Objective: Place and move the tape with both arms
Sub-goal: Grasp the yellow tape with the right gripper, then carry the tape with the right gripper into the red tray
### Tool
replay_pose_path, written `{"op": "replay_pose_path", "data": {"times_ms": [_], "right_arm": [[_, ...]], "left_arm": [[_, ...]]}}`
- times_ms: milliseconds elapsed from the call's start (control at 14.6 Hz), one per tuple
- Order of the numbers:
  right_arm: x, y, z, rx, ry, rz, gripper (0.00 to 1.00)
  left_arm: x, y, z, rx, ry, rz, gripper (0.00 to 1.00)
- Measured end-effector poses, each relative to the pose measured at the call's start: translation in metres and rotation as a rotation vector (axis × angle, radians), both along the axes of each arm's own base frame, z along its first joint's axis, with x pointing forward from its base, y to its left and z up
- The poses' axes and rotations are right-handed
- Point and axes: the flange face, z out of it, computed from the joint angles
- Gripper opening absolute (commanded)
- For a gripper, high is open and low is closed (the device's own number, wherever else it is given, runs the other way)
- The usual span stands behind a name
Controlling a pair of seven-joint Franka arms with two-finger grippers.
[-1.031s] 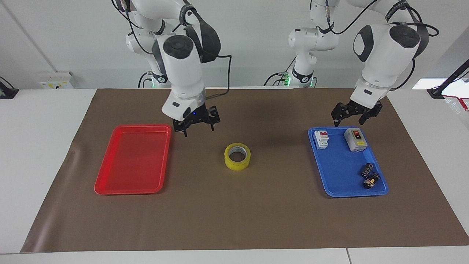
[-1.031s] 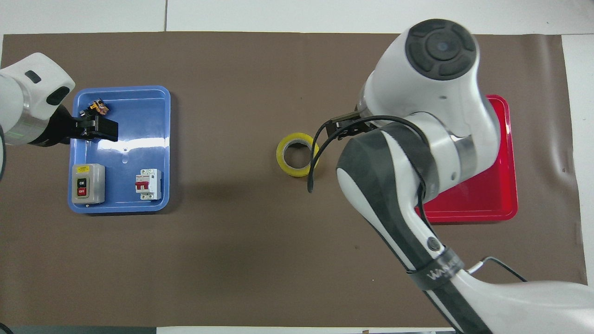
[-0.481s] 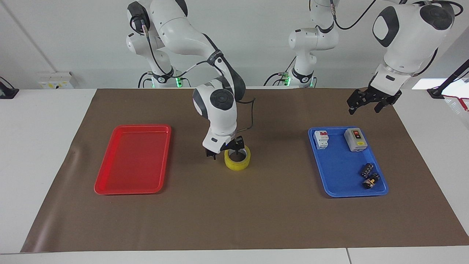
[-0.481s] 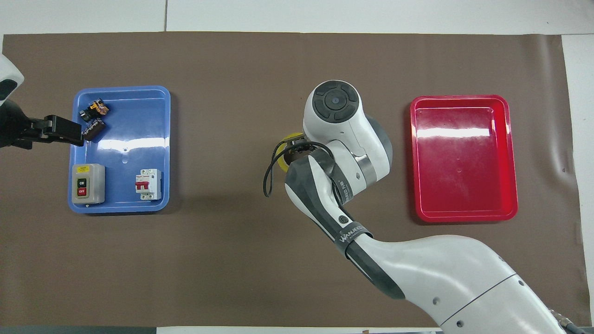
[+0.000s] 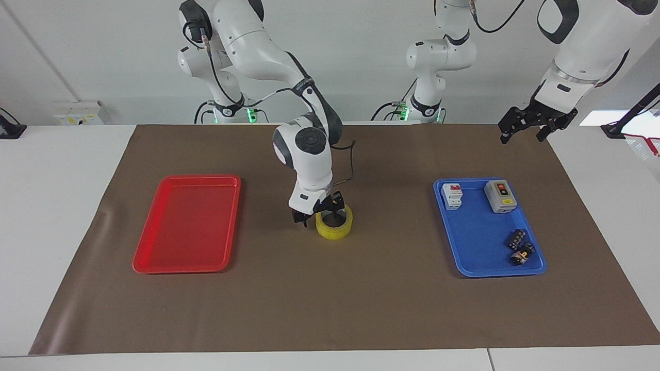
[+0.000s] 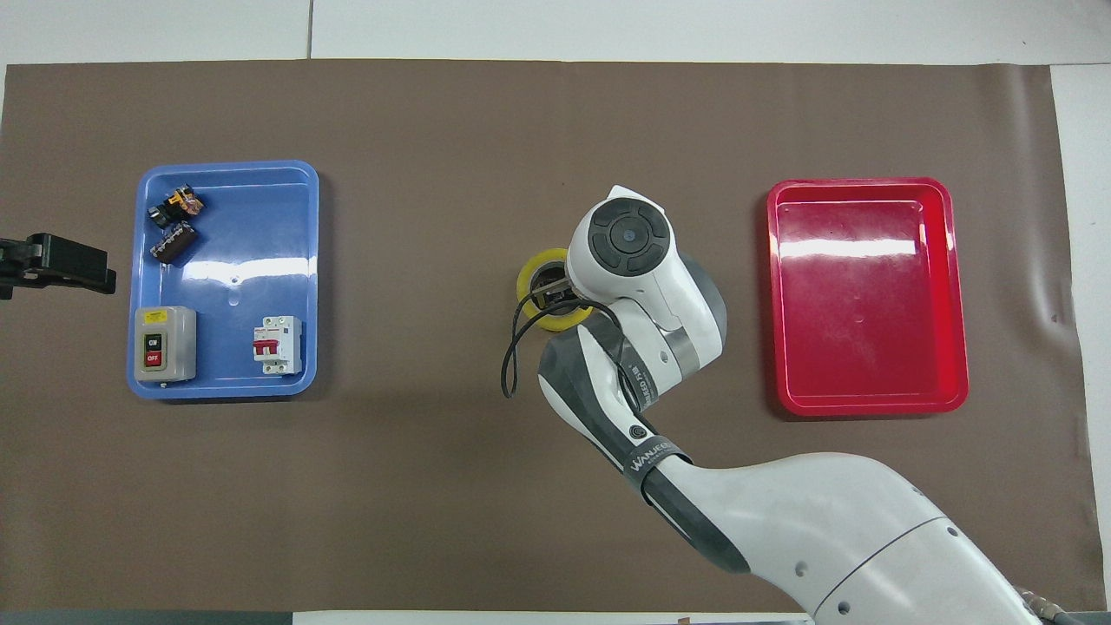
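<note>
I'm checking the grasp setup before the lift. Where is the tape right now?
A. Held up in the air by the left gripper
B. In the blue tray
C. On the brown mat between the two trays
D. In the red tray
C: the tape sits on the brown mat between the red tray and the blue tray, with the right gripper down at its rim.

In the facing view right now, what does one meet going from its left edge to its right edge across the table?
red tray → right claw down at the tape → blue tray with its electrical parts → left claw, raised over the mat's edge.
</note>
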Motion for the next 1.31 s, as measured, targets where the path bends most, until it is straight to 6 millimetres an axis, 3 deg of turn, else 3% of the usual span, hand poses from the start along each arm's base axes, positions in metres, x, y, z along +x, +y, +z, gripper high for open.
{"op": "replay_pose_path", "data": {"times_ms": [69,137,206,344,481,962,1168,1305], "right_arm": [[-0.002,-0.001,-0.003,0.002,-0.004,0.005,0.99],[-0.002,-0.002,-0.004,0.008,-0.017,0.009,0.91],[-0.003,-0.002,-0.006,0.015,-0.029,0.011,0.76],[-0.006,-0.004,-0.011,0.020,-0.038,0.011,0.28],[-0.007,-0.005,-0.013,0.021,-0.040,0.011,0.00],[-0.005,-0.004,0.000,0.013,-0.026,0.011,0.00],[0.017,-0.014,0.046,-0.028,0.028,-0.012,0.00],[0.035,-0.048,0.086,-0.074,0.046,-0.052,0.00]], "left_arm": [[0.000,0.000,0.000,0.000,0.001,0.000,1.00],[0.000,0.000,0.000,0.000,0.003,0.000,1.00],[-0.001,0.000,-0.001,0.000,0.009,0.000,1.00],[-0.002,0.000,-0.002,0.000,0.019,-0.002,1.00],[-0.002,0.000,-0.001,0.000,0.015,-0.006,1.00],[0.003,-0.003,0.004,-0.042,-0.026,-0.003,1.00],[0.003,0.001,0.004,-0.043,-0.025,0.004,1.00],[0.002,0.001,0.003,-0.044,-0.020,-0.013,1.00]]}}
